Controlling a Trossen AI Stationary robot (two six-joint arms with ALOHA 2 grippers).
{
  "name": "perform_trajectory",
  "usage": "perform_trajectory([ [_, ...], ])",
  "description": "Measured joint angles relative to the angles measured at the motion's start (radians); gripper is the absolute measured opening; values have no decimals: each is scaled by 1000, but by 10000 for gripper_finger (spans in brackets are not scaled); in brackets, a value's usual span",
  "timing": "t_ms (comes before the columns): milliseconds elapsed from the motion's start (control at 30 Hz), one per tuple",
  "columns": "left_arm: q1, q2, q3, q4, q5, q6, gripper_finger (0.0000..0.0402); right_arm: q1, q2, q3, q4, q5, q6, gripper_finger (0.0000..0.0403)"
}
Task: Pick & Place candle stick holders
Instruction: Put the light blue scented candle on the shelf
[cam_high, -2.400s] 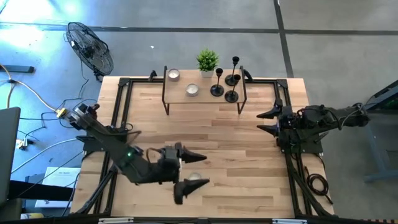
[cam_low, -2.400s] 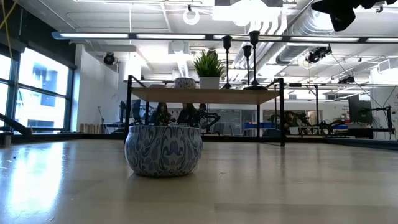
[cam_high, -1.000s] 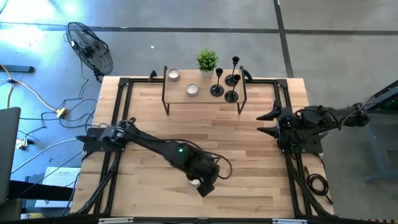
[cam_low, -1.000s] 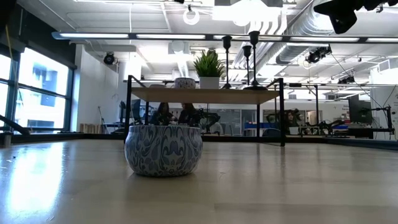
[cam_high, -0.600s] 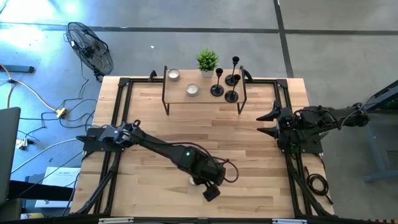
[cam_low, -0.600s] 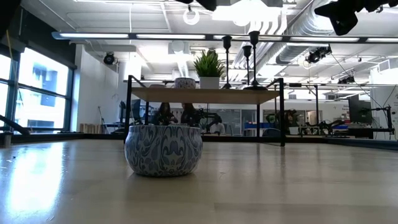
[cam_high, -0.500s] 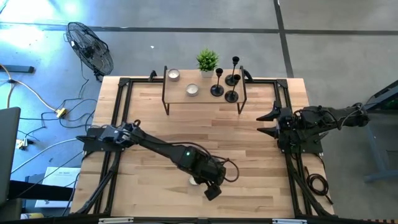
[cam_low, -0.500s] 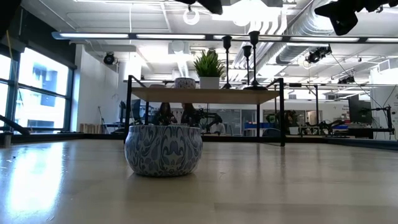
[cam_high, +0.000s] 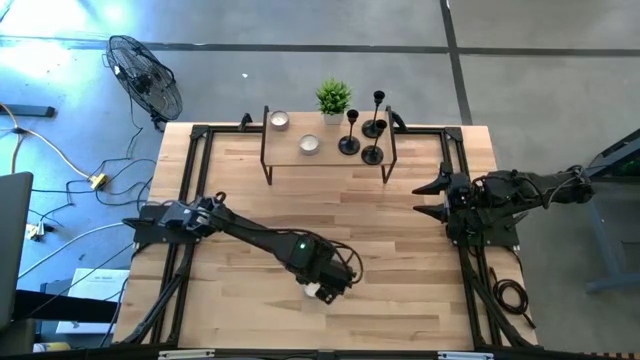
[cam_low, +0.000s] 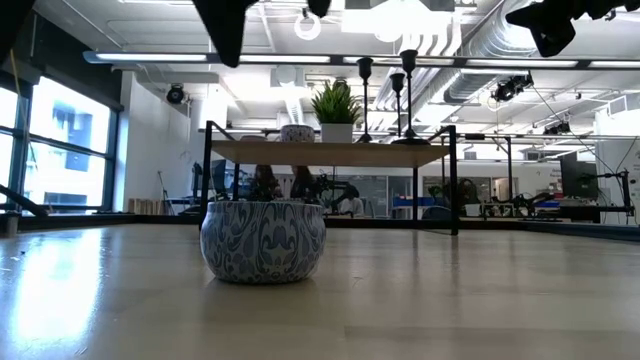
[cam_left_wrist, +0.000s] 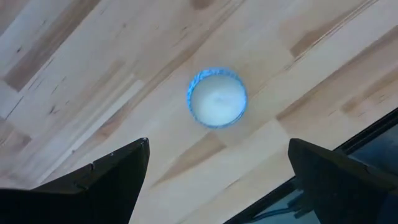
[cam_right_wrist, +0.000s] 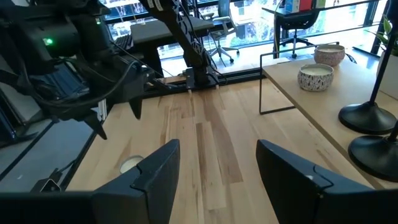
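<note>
Three candle stick holders on shelf, left end effector wide above tealight, right end effector half open.

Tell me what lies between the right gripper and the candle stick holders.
In the high view, only the shelf's black end frame and bare tabletop separate the right gripper from the candle stick holders.

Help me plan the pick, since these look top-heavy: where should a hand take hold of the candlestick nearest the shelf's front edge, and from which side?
Grip the thin upright stem of the front candlestick, between its flared base and top cup, since the stem is the only narrow part. Probably come from the open table side in front of the shelf; two other candlesticks stand close behind it.
</note>
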Motion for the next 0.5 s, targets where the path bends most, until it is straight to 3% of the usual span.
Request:
perform_trajectory([
  [200, 4, 22, 1, 50, -46, 1, 376, 0, 0, 0, 0, 0, 2, 206],
  [500, 4, 141, -1, 63, 90, -3, 376, 0, 1, 0, -6, -1, 12, 206],
])
